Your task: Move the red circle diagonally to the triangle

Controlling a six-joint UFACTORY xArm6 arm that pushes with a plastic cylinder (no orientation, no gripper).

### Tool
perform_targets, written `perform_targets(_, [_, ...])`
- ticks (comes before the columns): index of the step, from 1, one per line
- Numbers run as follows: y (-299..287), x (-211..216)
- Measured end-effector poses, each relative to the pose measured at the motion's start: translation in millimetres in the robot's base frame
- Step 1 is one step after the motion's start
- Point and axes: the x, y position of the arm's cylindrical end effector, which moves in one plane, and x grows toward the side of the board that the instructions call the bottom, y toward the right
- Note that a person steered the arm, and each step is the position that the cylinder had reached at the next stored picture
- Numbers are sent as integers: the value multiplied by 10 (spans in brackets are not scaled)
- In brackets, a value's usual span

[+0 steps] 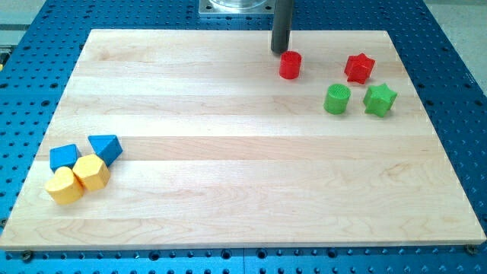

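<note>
Tool, a plain rod, grips nothing; my tip (280, 51) touches the red circle's (290, 65) upper-left edge.

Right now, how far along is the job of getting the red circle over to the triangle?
Barely begun. Done: my tip stands just above-left of the red circle, near the view's top. In hand: lining up a push. Left: the whole diagonal run to the blue triangle, far off at the view's lower left beside the blue cube and two yellow blocks.

Single high oblique view over board (243, 175)
</note>
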Motion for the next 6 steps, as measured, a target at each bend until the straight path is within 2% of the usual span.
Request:
perform_targets(1, [8,81])
perform_targets(2, [259,96])
perform_targets(3, [348,331])
perform_targets(4, [-145,404])
perform_targets(5, [-513,699])
perform_targets(6, [-161,789])
